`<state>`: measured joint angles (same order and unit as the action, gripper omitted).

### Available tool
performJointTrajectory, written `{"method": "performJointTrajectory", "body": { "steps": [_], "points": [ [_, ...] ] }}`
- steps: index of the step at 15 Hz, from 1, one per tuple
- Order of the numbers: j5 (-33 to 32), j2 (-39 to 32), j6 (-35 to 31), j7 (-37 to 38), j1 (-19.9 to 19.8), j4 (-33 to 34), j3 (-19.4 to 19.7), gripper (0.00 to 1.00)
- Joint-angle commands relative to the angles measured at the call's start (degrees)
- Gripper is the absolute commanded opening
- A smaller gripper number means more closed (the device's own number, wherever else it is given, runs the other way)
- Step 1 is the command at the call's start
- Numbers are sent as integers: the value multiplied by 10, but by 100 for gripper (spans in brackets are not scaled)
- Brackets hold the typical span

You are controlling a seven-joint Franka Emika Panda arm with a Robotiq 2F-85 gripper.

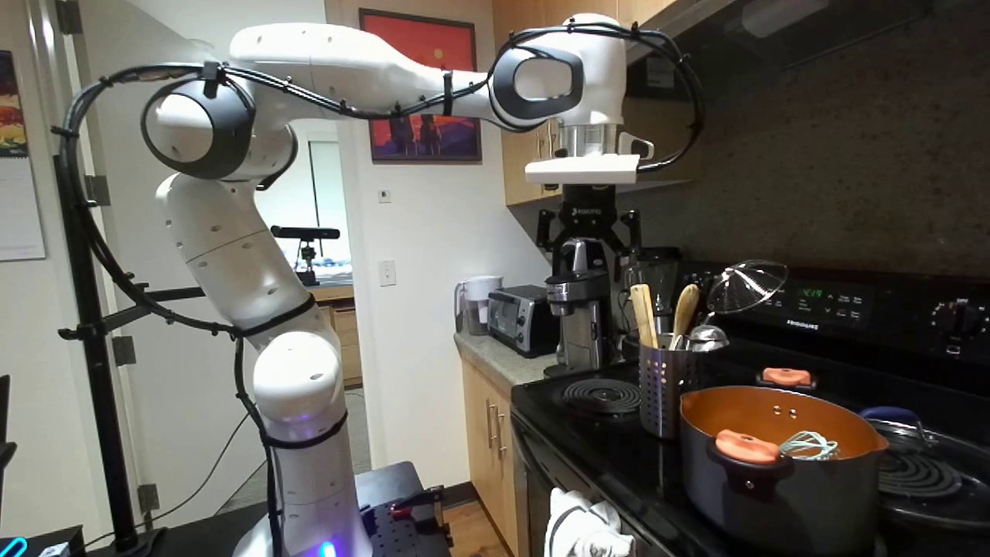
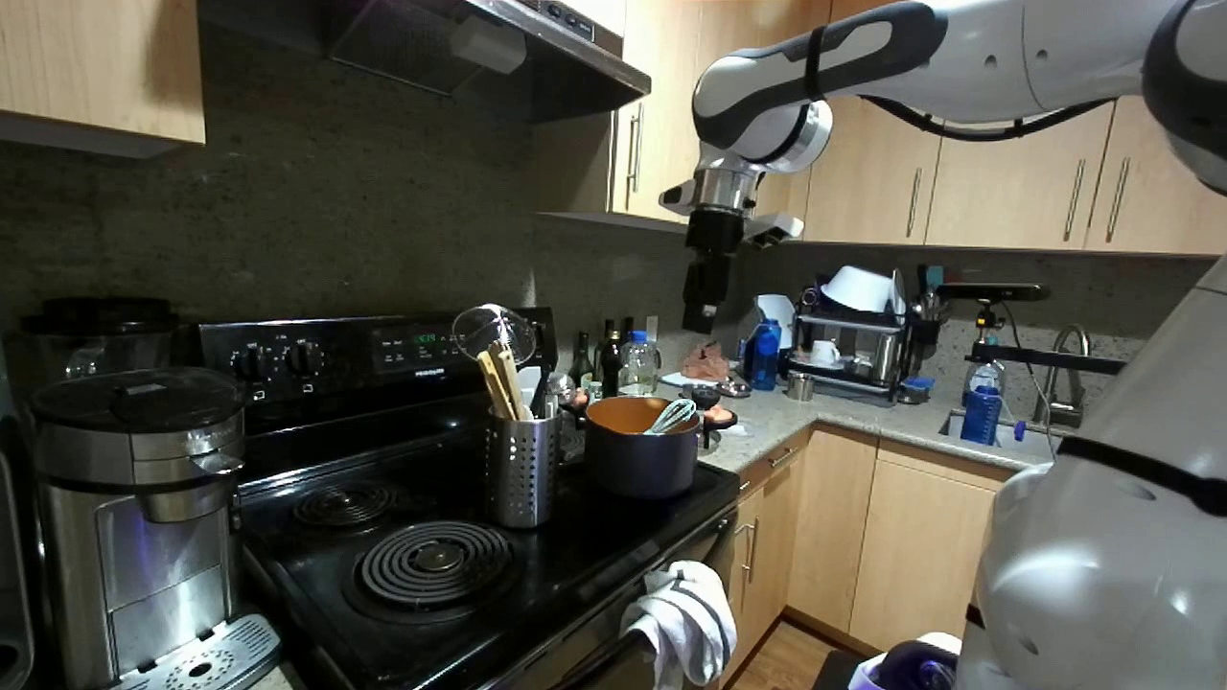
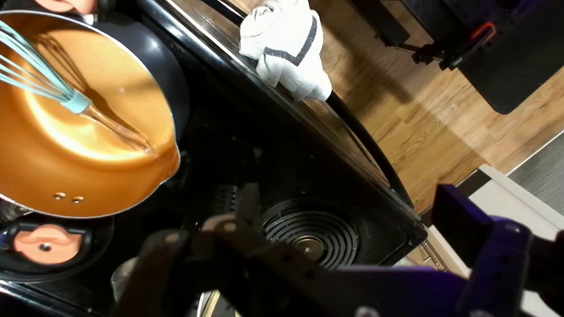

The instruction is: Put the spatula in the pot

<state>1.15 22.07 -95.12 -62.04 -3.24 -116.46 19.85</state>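
The pot (image 1: 773, 503), dark outside and orange-copper inside, stands on the stove in both exterior views (image 2: 637, 470) and at upper left in the wrist view (image 3: 101, 185). A light-blue whisk (image 3: 75, 101) lies in it. Beside it stands a perforated metal utensil holder (image 1: 657, 394) (image 2: 520, 470), with wooden-handled utensils (image 1: 643, 313) (image 2: 498, 383) upright in it. I cannot tell which one is the spatula. My gripper (image 1: 588, 263) (image 2: 702, 311) (image 3: 348, 198) is open and empty, pointing down, high above the stove. In the wrist view its fingers partly hide the holder.
A wire strainer (image 1: 746, 286) and a ladle (image 1: 707, 338) stick up from the holder. A lid with a blue handle (image 1: 893, 415) lies behind the pot. A coffee machine (image 2: 139, 498) stands beside the stove. A towel (image 2: 682, 613) hangs on the oven handle. A range hood (image 2: 575, 57) overhangs.
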Motion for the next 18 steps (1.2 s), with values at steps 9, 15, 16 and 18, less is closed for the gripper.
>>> {"method": "performJointTrajectory", "body": {
  "steps": [9, 15, 16, 18],
  "points": [
    [19, -99, -90, -79, -13, 69, -2, 100],
    [6, -167, -156, -95, -11, 103, -42, 100],
    [4, -176, -167, -97, -11, 110, -51, 100],
    [-1, -195, -179, -108, -12, 129, -67, 100]
  ]
}}
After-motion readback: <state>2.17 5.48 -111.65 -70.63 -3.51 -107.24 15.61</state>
